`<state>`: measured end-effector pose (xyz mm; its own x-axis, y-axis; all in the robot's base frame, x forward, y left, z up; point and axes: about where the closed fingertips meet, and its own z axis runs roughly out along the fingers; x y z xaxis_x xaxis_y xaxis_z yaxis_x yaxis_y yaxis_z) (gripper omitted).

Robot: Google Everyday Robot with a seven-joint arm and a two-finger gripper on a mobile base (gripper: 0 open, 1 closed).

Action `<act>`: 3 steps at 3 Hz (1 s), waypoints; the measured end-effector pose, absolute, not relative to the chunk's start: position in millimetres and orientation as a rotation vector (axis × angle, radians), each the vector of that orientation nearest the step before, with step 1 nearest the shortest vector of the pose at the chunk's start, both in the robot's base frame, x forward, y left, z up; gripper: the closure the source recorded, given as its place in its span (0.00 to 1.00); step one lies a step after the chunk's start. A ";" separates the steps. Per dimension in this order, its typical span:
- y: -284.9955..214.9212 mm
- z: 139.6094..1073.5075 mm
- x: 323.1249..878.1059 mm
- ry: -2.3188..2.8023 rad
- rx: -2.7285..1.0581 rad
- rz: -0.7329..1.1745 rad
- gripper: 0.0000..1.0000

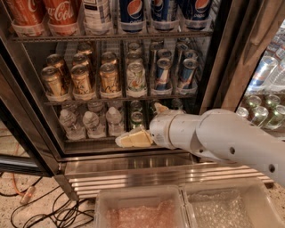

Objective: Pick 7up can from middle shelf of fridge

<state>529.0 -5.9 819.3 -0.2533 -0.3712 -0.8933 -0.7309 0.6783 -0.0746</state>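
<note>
The 7up can (136,78), whitish with green lettering, stands at the front of its row on the middle shelf (120,96) of the fridge (213,67). Gold cans (81,80) stand to its left and blue cans (162,75) to its right. My gripper (133,138), cream-coloured at the end of the white arm (213,136), is below the middle shelf. It hangs in front of the lower rack, below the can and about level with the fridge's steel sill. It holds nothing.
Coca-Cola (62,15) and Pepsi cans (132,13) fill the top rack. Water bottles (91,122) and green cans (136,118) stand on the lower rack. Two clear bins (142,209) sit in front. Cables (26,196) lie on the floor at left.
</note>
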 end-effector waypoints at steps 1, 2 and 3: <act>3.0 811.5 535.9 1.827 -0.825 0.435 0.00; 11.9 813.0 551.8 1.759 -0.761 0.410 0.00; 16.2 816.5 565.4 1.704 -0.688 0.386 0.00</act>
